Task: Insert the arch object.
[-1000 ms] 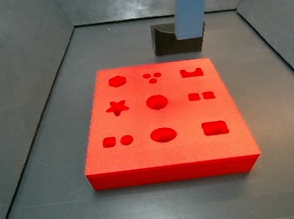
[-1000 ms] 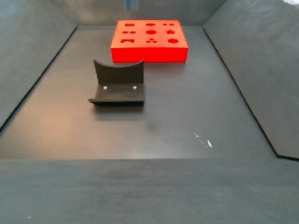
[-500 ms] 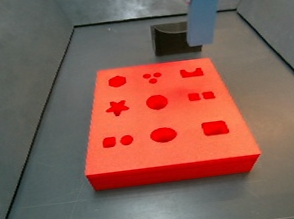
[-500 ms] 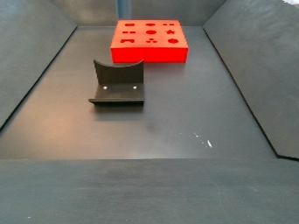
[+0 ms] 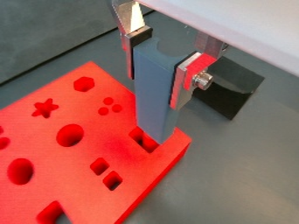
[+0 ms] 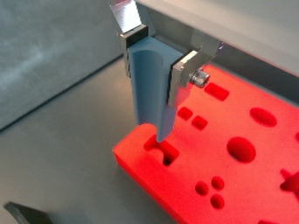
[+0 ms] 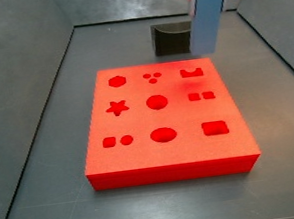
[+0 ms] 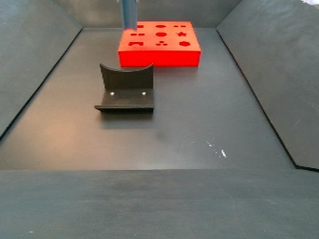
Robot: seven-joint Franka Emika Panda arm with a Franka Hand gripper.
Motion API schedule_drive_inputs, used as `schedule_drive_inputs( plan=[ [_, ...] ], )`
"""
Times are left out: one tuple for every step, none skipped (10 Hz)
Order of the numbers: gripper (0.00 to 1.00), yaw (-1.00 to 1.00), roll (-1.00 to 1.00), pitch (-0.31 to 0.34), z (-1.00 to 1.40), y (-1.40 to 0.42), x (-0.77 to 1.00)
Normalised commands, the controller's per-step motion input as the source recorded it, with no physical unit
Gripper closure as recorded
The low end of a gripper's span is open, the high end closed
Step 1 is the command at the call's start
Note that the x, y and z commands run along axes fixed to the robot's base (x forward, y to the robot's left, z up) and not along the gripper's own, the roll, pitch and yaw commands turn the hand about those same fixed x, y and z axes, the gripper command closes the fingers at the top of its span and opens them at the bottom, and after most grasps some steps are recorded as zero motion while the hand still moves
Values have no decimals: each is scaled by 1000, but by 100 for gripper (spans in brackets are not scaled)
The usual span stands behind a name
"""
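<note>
My gripper point(image 5: 162, 59) is shut on the blue-grey arch object point(image 5: 155, 96), held upright between the silver fingers; both also show in a wrist view point(image 6: 158, 61), point(image 6: 152, 96). The piece's lower end hangs over the arch-shaped hole point(image 5: 146, 138) at a corner of the red block point(image 5: 70, 166). In a side view the piece point(image 7: 207, 18) is still above the block point(image 7: 164, 119), near the arch hole point(image 7: 193, 72). In a side view only the piece's lower part point(image 8: 127, 13) shows, above the block point(image 8: 159, 44).
The red block has several other shaped holes: a star point(image 7: 118, 108), circles, squares, a hexagon. The dark fixture point(image 8: 125, 89) stands on the floor in front of the block, and shows behind it in a side view point(image 7: 171, 38). Grey walls ring the floor.
The gripper with the arch object has moved sideways toward the block's arch hole and a little lower. The piece now shows at the top edge of a side view.
</note>
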Motion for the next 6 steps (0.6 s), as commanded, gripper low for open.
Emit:
schedule_drive_inputs(
  plan=[
    [100, 69, 166, 0, -343, -80, 26],
    [100, 94, 169, 0, -360, -66, 0],
    [100, 114, 117, 0, -311, -54, -9],
    [100, 54, 0, -10, -163, -40, -69],
    [100, 34, 0, -34, -117, -11, -51],
    [100, 34, -14, -50, -117, 0, 0]
  ],
)
